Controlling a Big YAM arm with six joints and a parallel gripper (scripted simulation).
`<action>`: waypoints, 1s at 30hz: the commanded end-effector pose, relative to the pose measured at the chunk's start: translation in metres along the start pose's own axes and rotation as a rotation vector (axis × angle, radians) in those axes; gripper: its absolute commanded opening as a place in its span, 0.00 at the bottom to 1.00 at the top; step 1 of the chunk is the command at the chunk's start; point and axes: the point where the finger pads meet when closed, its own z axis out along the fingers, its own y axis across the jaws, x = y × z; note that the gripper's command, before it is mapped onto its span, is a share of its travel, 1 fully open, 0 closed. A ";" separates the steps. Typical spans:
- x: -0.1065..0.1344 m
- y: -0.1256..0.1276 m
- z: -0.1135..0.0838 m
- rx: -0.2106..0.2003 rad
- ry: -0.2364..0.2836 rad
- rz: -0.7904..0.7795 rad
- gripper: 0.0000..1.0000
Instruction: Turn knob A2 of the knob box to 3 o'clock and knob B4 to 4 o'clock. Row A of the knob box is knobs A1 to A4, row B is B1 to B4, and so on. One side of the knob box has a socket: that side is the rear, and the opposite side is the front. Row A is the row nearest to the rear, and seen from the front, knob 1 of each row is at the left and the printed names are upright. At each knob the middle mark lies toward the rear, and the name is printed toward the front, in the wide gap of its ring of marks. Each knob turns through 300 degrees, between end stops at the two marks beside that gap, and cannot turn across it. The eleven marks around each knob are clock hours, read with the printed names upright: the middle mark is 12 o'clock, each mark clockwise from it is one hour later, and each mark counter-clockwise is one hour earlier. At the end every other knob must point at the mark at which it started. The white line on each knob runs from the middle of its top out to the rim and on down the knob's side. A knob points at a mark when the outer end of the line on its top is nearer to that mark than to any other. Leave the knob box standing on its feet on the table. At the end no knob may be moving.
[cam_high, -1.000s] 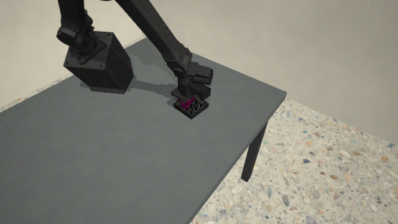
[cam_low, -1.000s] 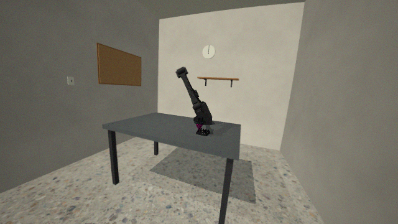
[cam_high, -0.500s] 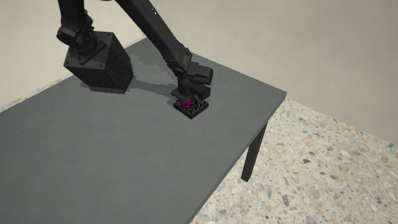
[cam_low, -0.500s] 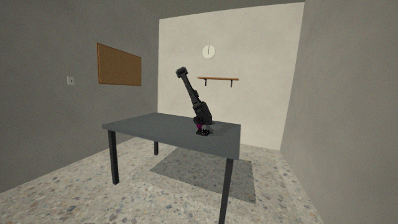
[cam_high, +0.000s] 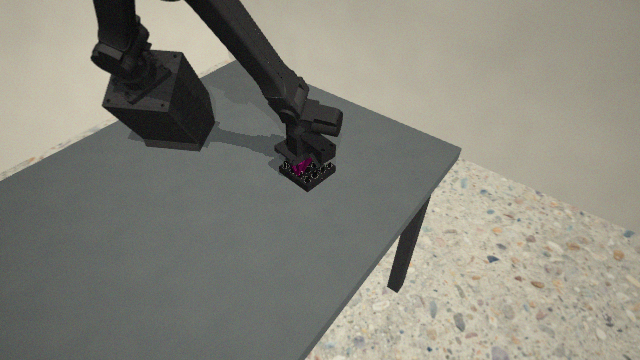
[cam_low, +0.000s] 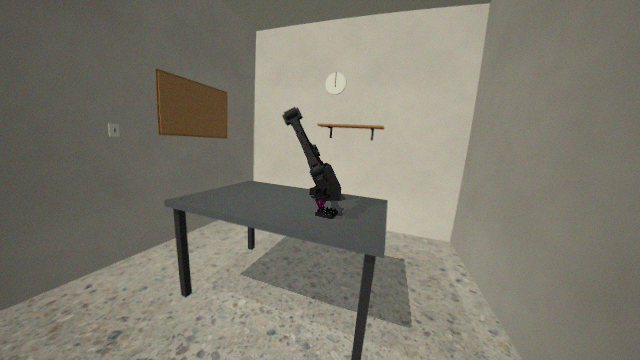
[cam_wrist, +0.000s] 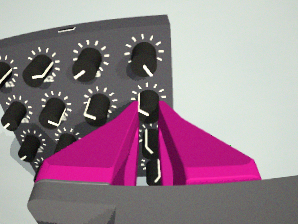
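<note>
The dark knob box (cam_high: 308, 187) (cam_low: 325, 215) (cam_wrist: 119, 35) stands on the table, its socket side at the top of the wrist view. My gripper (cam_high: 299, 173) (cam_low: 321, 208) (cam_wrist: 148, 111) points down at the box with its magenta fingers close together, one on each side of knob B4 (cam_wrist: 150, 102), shut on it. The line on B4 points down, roughly 6 to 7 o'clock. Knob A2 (cam_wrist: 38, 69) is free of the fingers; its line points down-left, about 8 o'clock. The fingers hide parts of rows C and D.
Knob A4 (cam_wrist: 144, 56) stands just behind B4, and knob B3 (cam_wrist: 99, 106) stands to its left, close to the left finger. Knob C4 (cam_wrist: 149, 142) shows between the fingers. The arm's base block (cam_high: 165, 107) stands on the table (cam_high: 175, 225) behind the box.
</note>
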 end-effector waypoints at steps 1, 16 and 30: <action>-0.025 0.009 -0.010 -0.030 -0.048 0.107 0.08; -0.024 0.008 -0.010 -0.032 -0.043 0.362 0.08; -0.024 0.008 -0.010 -0.037 -0.039 0.616 0.08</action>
